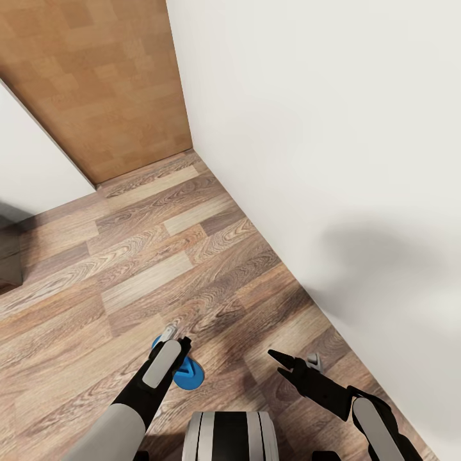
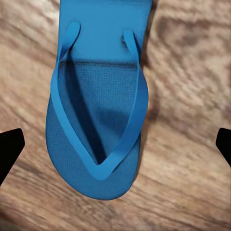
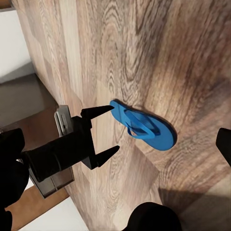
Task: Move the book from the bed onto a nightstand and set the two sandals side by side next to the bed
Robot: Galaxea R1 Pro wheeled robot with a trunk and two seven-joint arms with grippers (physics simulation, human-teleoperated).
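From the head view, a bright blue sandal (image 1: pixel 187 373) is seen flat on the wood-plank floor (image 1: pixel 160 256), close to the robot's base and partly hidden under the left gripper (image 1: pixel 173 342), which hangs directly above it. The right gripper (image 1: pixel 291 365) is held off to the side, near the white wall (image 1: pixel 333 160), with its jaws parted and nothing between them.

In the left wrist view, the sandal (image 2: pixel 98 110) is shown from straight above, straps up, toe end rounded. The left gripper's dark fingertips (image 2: pixel 9 144) are seen wide apart at either side of it, well clear of the sole, with nothing gripped.

In the right wrist view, the sandal (image 3: pixel 144 126) lies alone on the planks, and the left gripper (image 3: pixel 107 130) is seen poised over its heel end, jaws spread.

The sandal is judged to be light, thin and somewhat flexible, so a firm pinch is unlikely to harm it. Because it lies flush to the floor, its edges are probably hard to get under; the raised straps (image 2: pixel 132 125), or the sole pinched across its narrow width, are judged the better holds.
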